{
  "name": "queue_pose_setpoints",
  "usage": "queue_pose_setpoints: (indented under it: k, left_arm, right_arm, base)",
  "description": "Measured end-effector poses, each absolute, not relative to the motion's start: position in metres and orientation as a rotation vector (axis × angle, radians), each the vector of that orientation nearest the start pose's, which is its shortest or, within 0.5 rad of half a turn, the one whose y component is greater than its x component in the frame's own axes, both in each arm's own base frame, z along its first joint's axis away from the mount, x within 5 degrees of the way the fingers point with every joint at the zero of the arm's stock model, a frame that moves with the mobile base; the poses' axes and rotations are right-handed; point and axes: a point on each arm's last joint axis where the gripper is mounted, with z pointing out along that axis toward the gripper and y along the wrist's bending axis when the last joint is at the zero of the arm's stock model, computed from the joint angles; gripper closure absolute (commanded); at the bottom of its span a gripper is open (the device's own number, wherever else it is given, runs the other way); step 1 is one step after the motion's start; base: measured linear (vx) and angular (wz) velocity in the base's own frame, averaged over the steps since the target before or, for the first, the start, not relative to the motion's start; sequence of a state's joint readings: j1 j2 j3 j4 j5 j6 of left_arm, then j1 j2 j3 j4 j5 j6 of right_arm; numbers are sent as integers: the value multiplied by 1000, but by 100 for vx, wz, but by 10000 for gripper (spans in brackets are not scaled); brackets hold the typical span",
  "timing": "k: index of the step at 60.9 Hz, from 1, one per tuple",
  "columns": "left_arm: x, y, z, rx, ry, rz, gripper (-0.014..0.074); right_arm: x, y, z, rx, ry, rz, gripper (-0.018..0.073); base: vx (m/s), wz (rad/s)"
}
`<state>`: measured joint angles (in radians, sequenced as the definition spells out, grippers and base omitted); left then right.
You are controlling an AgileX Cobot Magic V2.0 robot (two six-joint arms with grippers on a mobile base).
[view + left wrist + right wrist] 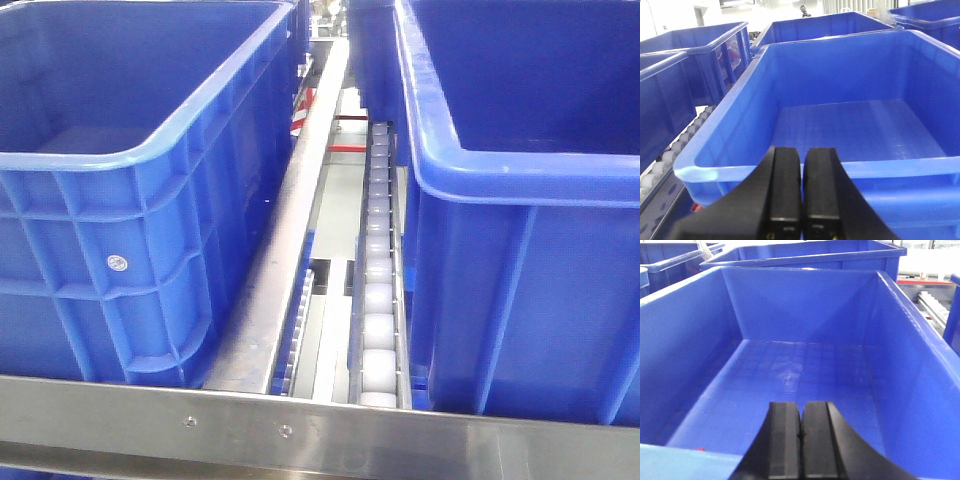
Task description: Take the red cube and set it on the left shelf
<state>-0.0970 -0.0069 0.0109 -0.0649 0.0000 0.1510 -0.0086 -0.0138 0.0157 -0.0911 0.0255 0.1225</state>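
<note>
Red cube was not clearly seen in any view; neither bin interior showed it. Only candidates: a small red sliver [699, 449] just left of and below the right claw [800, 440], at the near rim of its bin [920, 390], and a red speck [696, 206] low left of the left claw [801, 195], outside its bin [730, 170]. Neither could be confirmed as the cube, so its long axis and the nearer arm could not be judged. Both claws were pressed together, nothing pinched. Roller track [378, 300] ran between the two bins in the front view.
</note>
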Motion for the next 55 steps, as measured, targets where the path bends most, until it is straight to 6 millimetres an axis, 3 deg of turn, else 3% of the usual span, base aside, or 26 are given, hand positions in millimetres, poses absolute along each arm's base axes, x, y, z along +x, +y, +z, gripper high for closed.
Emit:
queue_pose_setpoints:
  k: [55]
  left_arm:
    - [56, -5, 210, 136, 1481, -9, 491]
  right_arm:
    - [56, -1, 206, 40, 1510, 25, 510]
  base:
    - [0, -2]
